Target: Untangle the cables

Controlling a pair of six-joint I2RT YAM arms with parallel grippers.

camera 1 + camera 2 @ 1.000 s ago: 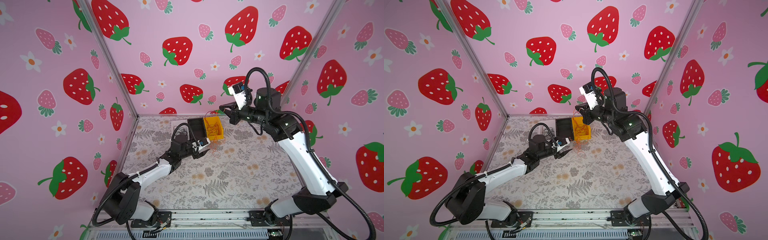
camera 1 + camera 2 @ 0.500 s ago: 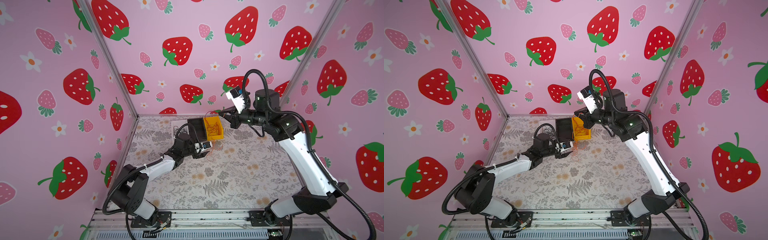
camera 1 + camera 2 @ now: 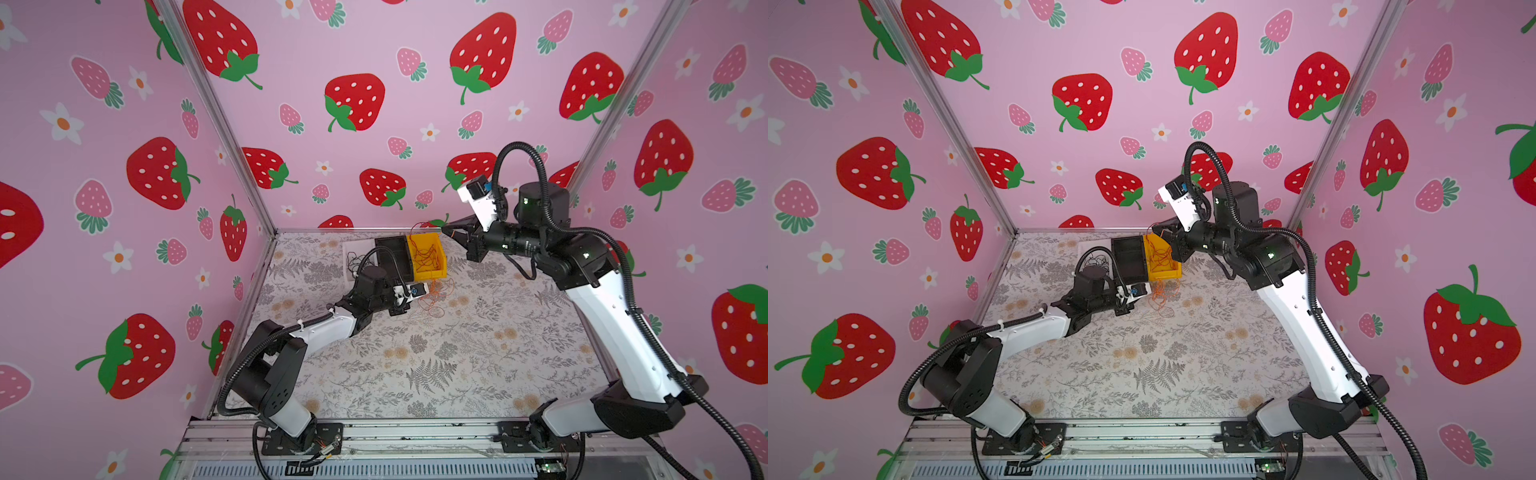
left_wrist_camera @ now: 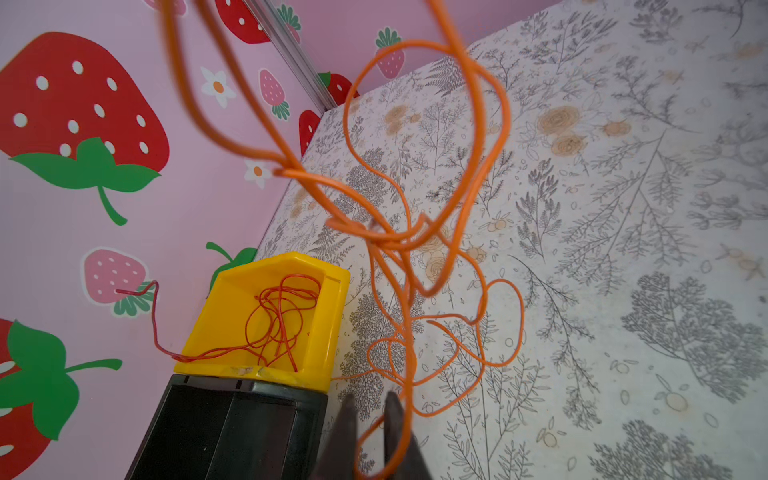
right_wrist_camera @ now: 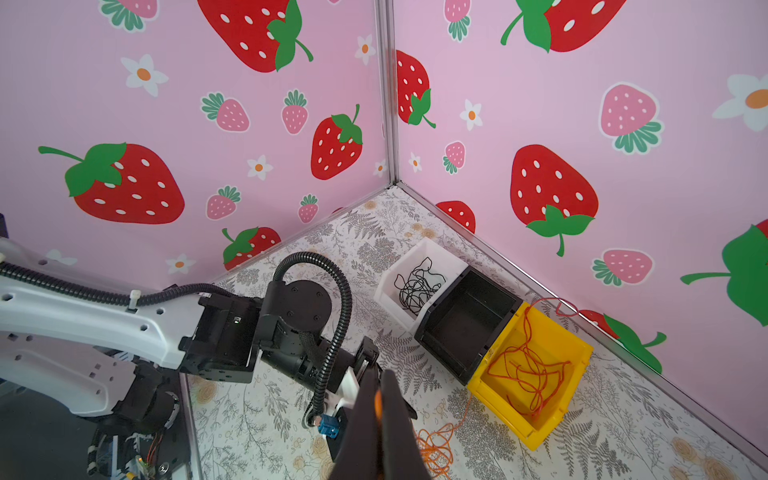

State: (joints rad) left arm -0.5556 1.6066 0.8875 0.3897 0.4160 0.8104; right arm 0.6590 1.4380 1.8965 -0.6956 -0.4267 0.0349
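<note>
- Right hand (image 5: pixel 379 374): clenched on a strand of the orange cable (image 4: pixel 390 243) and held raised above the desk (image 3: pixel 457 365), near the far right corner of the yellow bin (image 4: pixel 326 332)
- Orange cable: hangs from the right hand in loose loops, with a knot partway down; its lower coils lie on the desk just in front of the yellow bin
- Left hand (image 4: pixel 370 401): low over the desk beside those coils, clenched, with an orange strand caught between its fingers
- Red cable (image 5: pixel 528 370): bundled inside the yellow bin, with one end trailing over the rim toward the back wall
- Black cable (image 5: pixel 417 286): coiled inside the white bin (image 5: pixel 432 249)
- Bins: one row along the back wall in both top views, with the white bin at the left, the black bin (image 5: pixel 440 345) in the middle and the yellow bin at the right, each touching its neighbour
</note>
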